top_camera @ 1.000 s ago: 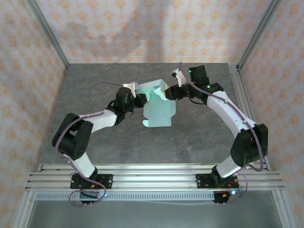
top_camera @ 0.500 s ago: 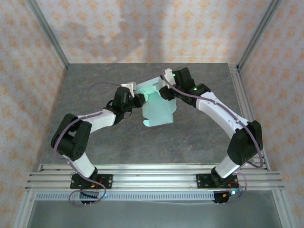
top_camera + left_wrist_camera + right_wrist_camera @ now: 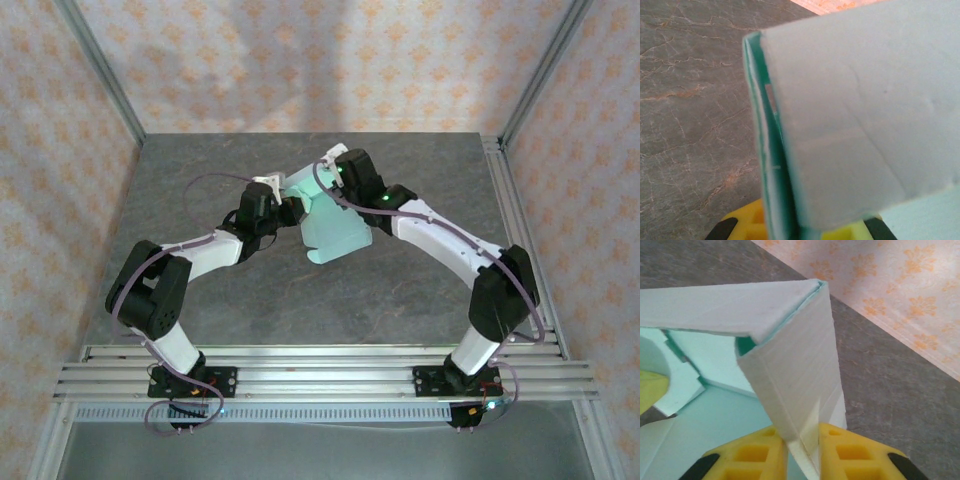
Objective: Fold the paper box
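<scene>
Paper box [image 3: 335, 238] abt half-formed; far walls up, near end flat, flaps untucked; my left tool [image 3: 800, 231] clamps one wall, right tool [image 3: 802, 445] pinches corner fold.

- Middle of the table [image 3: 430, 290]: the paper box [image 3: 338, 238] is pinched between the left gripper [image 3: 290, 210] and the right gripper [image 3: 322, 183] and blocks the central passage.
- The two arms [image 3: 450, 235] arch inward from the near rail [image 3: 330, 365] and meet at the box, closing off a bridge. Bare table lies in front of the box, between the arms.
- Flanks: open surface lies outside each arm, bounded by the side walls [image 3: 60, 150] and the slanting frame posts [image 3: 100, 70].
- Rear: a strip of bare table runs from behind the box to the back wall [image 3: 330, 60].
</scene>
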{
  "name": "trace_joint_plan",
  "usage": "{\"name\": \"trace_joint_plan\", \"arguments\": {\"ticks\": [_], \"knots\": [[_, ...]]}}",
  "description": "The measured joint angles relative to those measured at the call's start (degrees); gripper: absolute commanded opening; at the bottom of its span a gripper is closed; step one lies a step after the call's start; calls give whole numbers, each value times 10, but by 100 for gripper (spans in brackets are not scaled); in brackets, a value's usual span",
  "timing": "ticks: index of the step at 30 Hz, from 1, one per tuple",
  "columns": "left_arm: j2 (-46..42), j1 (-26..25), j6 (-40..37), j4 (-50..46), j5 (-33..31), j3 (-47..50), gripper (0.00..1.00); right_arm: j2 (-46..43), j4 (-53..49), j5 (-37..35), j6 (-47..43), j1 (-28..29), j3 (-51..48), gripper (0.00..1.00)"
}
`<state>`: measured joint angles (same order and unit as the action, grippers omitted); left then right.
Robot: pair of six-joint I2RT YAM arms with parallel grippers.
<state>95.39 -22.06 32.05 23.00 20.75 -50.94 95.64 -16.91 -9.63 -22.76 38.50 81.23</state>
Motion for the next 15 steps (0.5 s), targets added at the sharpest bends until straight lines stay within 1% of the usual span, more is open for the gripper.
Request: {"name": "trace_joint_plan", "arguments": {"ticks": [8,10,12,13,15], "knots": [[0,0,0,-15,0,0,0,48,36,-117,-14,23,11,0],[0,0,0,-16,0,0,0,55,44,-141,-15,28,11,0],[0,0,0,-17,0,0,0,60,46,-157,-15,32,14,6],[0,0,0,-17,0,0,0,64,46,-164,-15,34,19,11],[0,0,0,-17,0,0,0,71,49,-172,-16,35,26,14]]}}
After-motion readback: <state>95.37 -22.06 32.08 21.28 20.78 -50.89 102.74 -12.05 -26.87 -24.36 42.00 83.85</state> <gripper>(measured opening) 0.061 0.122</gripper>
